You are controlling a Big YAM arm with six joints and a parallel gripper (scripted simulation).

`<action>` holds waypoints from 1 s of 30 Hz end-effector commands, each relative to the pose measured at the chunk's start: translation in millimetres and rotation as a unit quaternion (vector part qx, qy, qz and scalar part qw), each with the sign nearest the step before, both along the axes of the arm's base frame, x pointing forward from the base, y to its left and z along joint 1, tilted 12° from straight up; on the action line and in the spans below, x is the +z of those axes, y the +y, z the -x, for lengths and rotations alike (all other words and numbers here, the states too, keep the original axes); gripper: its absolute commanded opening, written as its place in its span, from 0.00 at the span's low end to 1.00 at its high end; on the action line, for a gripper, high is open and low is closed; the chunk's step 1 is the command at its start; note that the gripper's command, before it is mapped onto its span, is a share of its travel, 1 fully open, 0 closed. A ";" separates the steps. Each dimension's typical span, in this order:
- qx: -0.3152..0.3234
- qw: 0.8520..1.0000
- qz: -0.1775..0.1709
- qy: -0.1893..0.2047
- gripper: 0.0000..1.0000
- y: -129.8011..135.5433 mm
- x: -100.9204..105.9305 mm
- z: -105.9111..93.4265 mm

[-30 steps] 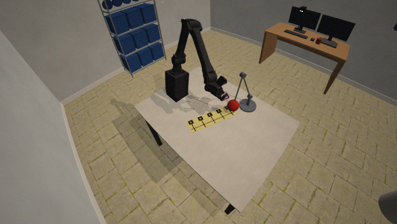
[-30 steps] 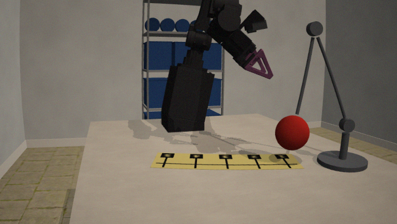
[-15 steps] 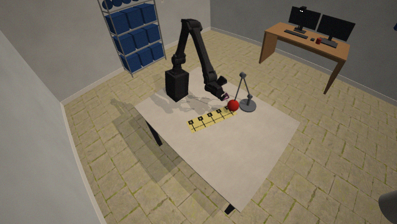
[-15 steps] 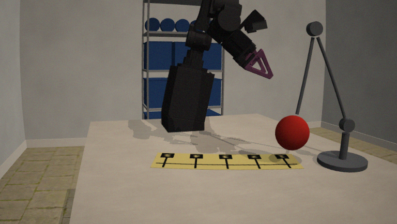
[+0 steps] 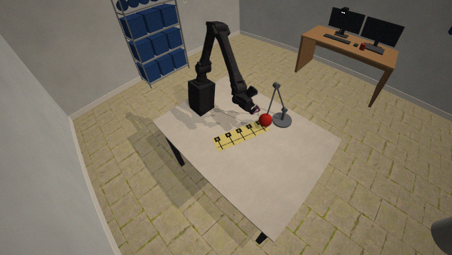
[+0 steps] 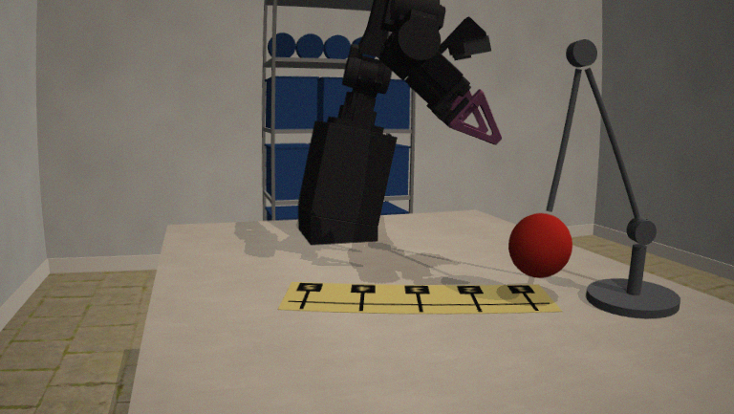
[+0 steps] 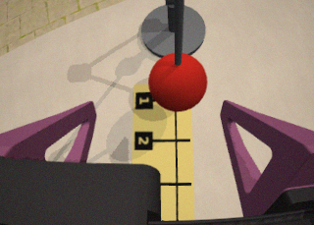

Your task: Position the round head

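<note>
The lamp's round red head [image 5: 265,119] [image 6: 540,245] [image 7: 178,82] hangs above the bench near mark 1, at the foot end of the yellow strip [image 5: 222,145] [image 6: 443,309] [image 7: 147,160]. The grey foot [image 5: 282,120] [image 6: 633,301] [image 7: 192,30] stands on the bench just beyond the strip. The two lamp rods rise to a high elbow joint [image 5: 276,85] [image 6: 581,53]. My gripper [image 5: 255,109] [image 6: 498,141] [image 7: 158,107] is open and empty, above and to the robot's side of the head, not touching it. In the wrist view the head lies beyond and between the spread fingertips.
The bench [image 5: 253,172] [image 6: 324,360] carries the robot's black base [image 5: 201,97] [image 6: 346,187] at its far side. Shadows of the arm and lamp fall on the bench. A shelf with blue boxes [image 5: 153,19] and a wooden desk [image 5: 346,46] stand away from the bench.
</note>
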State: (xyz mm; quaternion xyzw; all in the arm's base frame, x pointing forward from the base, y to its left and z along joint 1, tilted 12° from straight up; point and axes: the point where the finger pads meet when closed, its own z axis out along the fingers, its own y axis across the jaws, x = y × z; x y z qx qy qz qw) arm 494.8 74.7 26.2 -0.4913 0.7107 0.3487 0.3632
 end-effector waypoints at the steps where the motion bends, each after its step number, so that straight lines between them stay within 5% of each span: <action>1: -0.001 0.999 0.004 -0.039 1.00 -12.0 29.1 -20.5; 16: -0.001 1.000 0.001 -0.006 1.00 -12.0 29.1 -20.5; 30: -0.001 0.999 0.003 -0.033 1.00 -12.0 29.1 -20.5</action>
